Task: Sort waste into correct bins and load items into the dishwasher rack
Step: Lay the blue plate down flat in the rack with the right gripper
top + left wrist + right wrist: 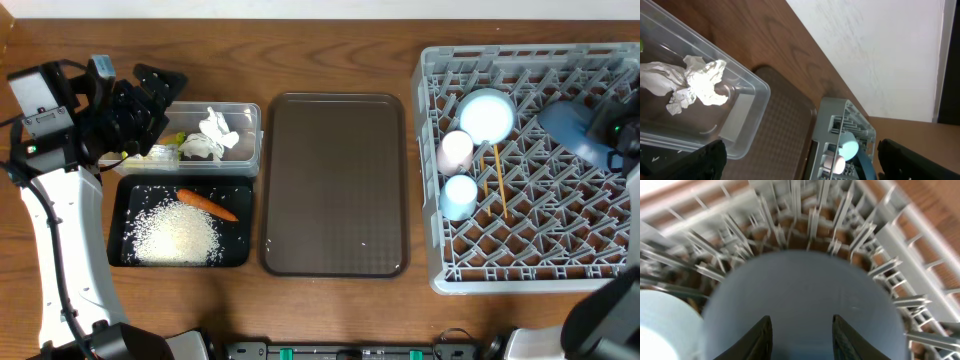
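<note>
The crumpled white tissue (214, 133) (690, 82) and the yellow-green wrapper (165, 151) lie in the clear container (252, 140) (756, 91). The rice (178, 235) and the carrot (208, 205) lie in the black tray (240, 250). My left gripper (152, 92) (800, 150) is open and empty above the container's left end. In the grey rack (530, 265) (832, 112) sit the bowl (487, 115), the pink cup (456, 152), the light blue cup (460, 195), the chopsticks (496, 180) and the dark blue plate (572, 128) (805, 285). My right gripper (618, 125) (801, 320) hangs open right over the plate's face.
The dark brown serving tray (335, 185) (785, 125) lies between the bins and the rack. The left arm's white body (60, 250) runs along the table's left side. A white wall stands beyond the table's far edge.
</note>
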Motion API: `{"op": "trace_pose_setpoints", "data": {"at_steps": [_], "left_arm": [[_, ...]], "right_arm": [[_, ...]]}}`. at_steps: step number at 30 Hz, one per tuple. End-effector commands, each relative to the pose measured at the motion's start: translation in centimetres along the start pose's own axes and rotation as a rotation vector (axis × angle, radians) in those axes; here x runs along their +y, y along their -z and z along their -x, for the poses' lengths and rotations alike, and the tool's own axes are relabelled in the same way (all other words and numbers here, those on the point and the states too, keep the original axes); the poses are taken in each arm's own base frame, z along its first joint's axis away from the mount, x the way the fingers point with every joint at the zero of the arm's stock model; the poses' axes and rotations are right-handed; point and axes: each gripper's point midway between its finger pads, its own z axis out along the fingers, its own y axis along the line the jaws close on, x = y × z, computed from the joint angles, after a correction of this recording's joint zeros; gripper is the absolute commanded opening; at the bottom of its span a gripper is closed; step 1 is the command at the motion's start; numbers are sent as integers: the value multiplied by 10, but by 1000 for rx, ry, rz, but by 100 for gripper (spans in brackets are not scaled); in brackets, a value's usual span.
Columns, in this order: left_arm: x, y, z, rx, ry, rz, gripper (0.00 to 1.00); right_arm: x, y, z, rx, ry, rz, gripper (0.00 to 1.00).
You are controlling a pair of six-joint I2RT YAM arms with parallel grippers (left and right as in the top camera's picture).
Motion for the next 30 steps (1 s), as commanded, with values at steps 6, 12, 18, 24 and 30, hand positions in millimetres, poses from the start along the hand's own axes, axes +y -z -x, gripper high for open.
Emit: {"op": "trace_pose_setpoints", "data": {"at_steps": [6,12,18,24,30], "left_arm": [[2,0,1,-2,9,4,98],[2,0,1,-2,9,4,98],[2,0,1,-2,9,4,98],[2,0,1,-2,9,4,98],[2,0,1,-2,9,4,98]], "right_arm": [[-6,3,-13,59,0,-23,36],[6,10,-45,190,-63,39,36],[15,22,-57,242,-81,92,43],[44,74,-21,66,-33,224,56],[57,127,0,-80,-4,281,99]]}}
